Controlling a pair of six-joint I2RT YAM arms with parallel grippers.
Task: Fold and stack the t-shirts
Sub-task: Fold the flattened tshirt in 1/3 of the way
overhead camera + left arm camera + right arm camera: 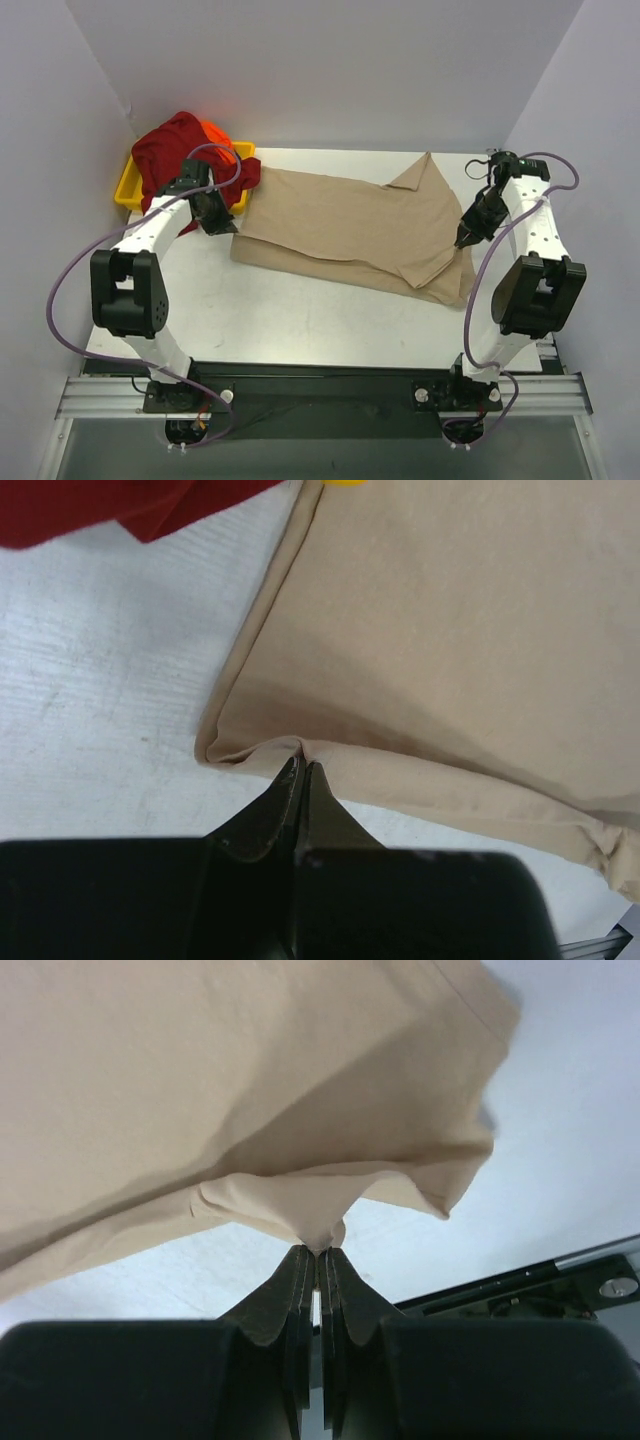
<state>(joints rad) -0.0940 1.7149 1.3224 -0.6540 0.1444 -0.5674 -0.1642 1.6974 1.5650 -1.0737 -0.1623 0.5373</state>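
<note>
A tan t-shirt [350, 225] lies spread across the middle of the white table, partly folded. My left gripper [222, 226] is shut on its left edge; the left wrist view shows the cloth [450, 630] pinched at the fingertips [290, 780]. My right gripper [462, 238] is shut on its right edge, lifting a bunched fold [310, 1210] off the table. A dark red t-shirt [180, 155] lies heaped over a yellow tray at the back left, with a bit of the orange t-shirt [213, 130] showing behind it. The red cloth [120, 505] also shows in the left wrist view.
The yellow tray [128, 188] stands at the table's back left corner under the heaped shirts. White walls close in the left, back and right sides. The table's front edge and a metal rail [590, 1270] lie near my arm bases.
</note>
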